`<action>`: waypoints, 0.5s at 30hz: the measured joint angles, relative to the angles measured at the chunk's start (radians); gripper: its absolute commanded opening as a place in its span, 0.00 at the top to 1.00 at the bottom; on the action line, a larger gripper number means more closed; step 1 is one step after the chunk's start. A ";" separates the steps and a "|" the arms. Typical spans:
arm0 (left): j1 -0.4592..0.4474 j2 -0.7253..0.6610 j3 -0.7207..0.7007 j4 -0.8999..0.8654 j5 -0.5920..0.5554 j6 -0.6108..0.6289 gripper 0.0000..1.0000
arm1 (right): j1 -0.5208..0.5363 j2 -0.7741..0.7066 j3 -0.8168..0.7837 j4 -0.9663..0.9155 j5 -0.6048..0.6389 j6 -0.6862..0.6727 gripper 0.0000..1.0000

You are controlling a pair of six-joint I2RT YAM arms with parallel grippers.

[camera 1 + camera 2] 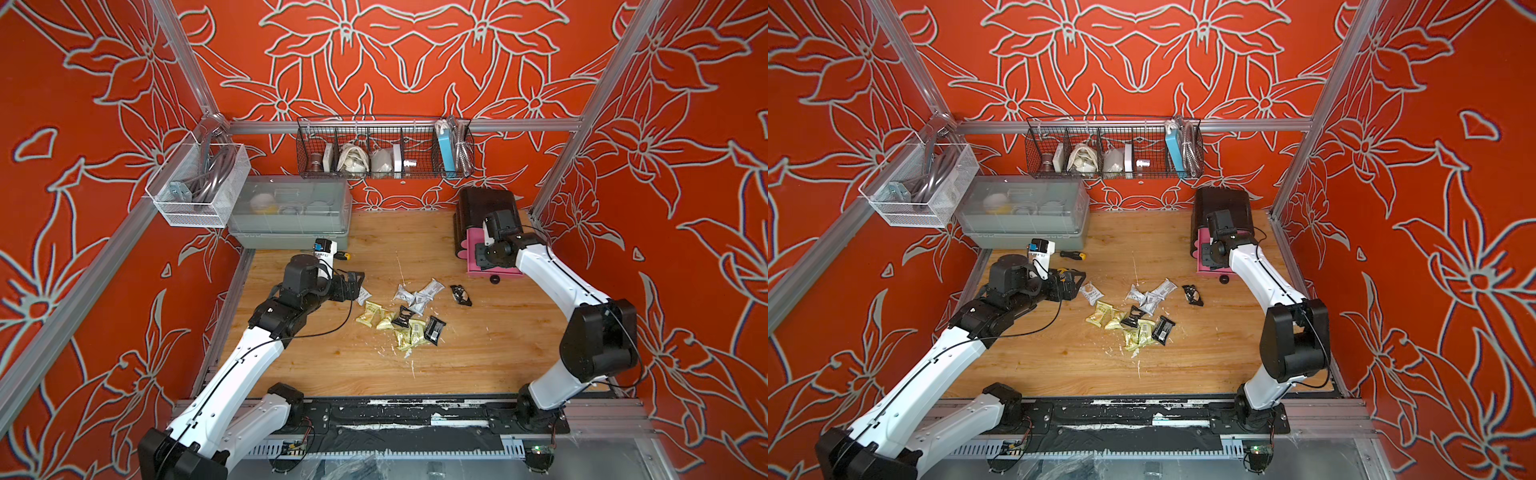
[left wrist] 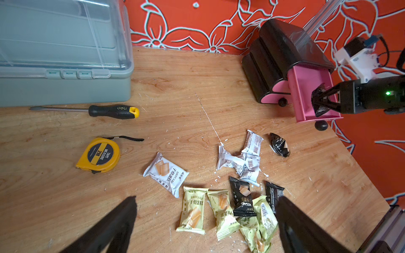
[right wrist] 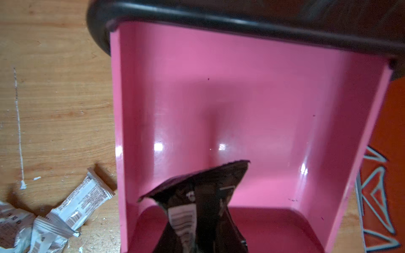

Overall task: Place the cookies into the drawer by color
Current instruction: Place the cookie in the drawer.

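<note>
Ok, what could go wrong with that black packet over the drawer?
The right gripper holds the black packet near the front of the pink drawer, so it could drop outside. The drawer is pulled far out; a downward push might tip it. Near the open left gripper, black and yellow-green packets overlap, risking a mixed grab.

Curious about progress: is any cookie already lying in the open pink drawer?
No, the pink drawer is bare inside; the black packet above it hangs in the right jaws.

My four cameras, live.
Both top views look steeply down over my whole table (image 1: 478, 353); left wrist faces across it toward the pink drawer (image 2: 306, 87); right wrist peers close into that same drawer.
</note>
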 measured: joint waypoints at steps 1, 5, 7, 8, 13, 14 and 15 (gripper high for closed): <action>0.000 0.000 0.000 0.000 0.000 0.000 0.02 | 0.000 0.012 0.004 0.005 -0.004 0.002 0.73; 0.000 0.000 0.000 0.000 0.000 0.000 0.02 | 0.000 0.036 0.018 0.011 -0.025 0.006 0.67; 0.000 0.000 0.000 0.000 0.000 0.000 0.02 | 0.000 0.035 0.018 0.019 -0.037 0.011 0.61; 0.000 -0.001 0.000 0.000 0.000 0.000 0.02 | 0.000 0.034 0.018 0.022 -0.041 0.011 0.59; 0.000 -0.001 0.000 0.000 0.000 0.000 0.02 | 0.000 -0.021 0.008 0.033 -0.060 0.024 0.53; 0.000 -0.001 0.000 0.000 0.000 0.000 0.02 | 0.000 -0.049 0.000 0.035 -0.066 0.025 0.53; 0.000 -0.001 0.000 0.000 0.000 0.000 0.02 | 0.000 -0.087 -0.012 0.036 -0.076 0.026 0.52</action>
